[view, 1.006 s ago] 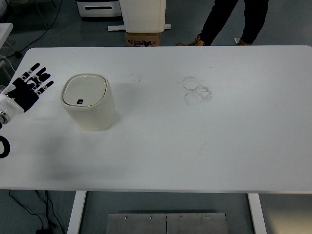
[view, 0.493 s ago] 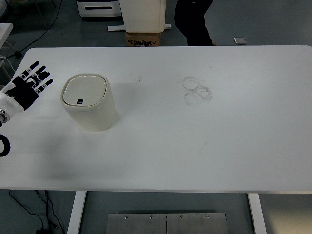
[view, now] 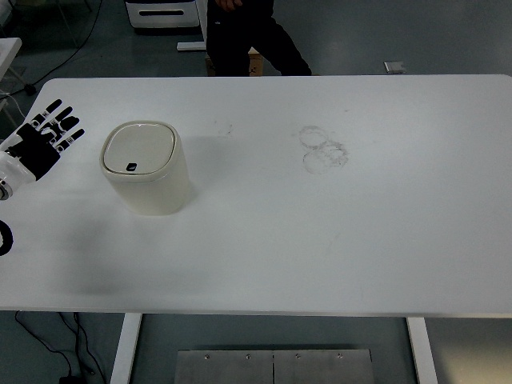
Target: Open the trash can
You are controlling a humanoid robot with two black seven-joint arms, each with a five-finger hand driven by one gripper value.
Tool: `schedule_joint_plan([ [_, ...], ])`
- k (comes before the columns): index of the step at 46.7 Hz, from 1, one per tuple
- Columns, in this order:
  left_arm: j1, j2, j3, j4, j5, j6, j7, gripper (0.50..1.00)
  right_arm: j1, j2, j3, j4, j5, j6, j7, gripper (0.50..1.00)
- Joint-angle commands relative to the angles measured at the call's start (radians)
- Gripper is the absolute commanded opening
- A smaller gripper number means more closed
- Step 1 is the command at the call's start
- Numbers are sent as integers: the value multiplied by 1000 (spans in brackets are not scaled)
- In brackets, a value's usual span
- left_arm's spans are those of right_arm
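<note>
Top view: cream trash can [view: 146, 166] upright on the white desk [view: 320, 232], lid [view: 138, 150] closed. Left hand [view: 42, 142] hovers left of the can, apart from it, fingers [view: 66, 128] spread, holding nothing. Person [view: 250, 40] stands beyond the can, past the desk's far edge.

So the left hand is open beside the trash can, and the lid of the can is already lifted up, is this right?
Not quite. The left hand is open beside the trash can, but the lid is not lifted: the top view shows it lying flat and closed on the can.
</note>
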Motion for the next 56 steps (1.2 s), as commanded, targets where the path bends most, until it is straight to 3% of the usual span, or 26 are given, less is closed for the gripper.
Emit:
schedule_joint_plan([
  [1, 2, 1, 0, -1, 0, -1, 0, 1000, 0, 0, 0, 0, 0, 0, 0, 991],
  [27, -1, 21, 37, -22, 0, -1, 0, 1000, 0, 0, 0, 0, 0, 0, 0, 991],
  [31, -14, 63, 52, -54, 0, 4, 0, 1000, 0, 0, 0, 0, 0, 0, 0, 991],
  [39, -109, 141, 184, -136, 2, 35, 0, 1000, 0, 0, 0, 0, 0, 0, 0, 991],
  [56, -354, 242, 508, -211, 6, 24, 0, 1000, 0, 0, 0, 0, 0, 0, 0, 991],
])
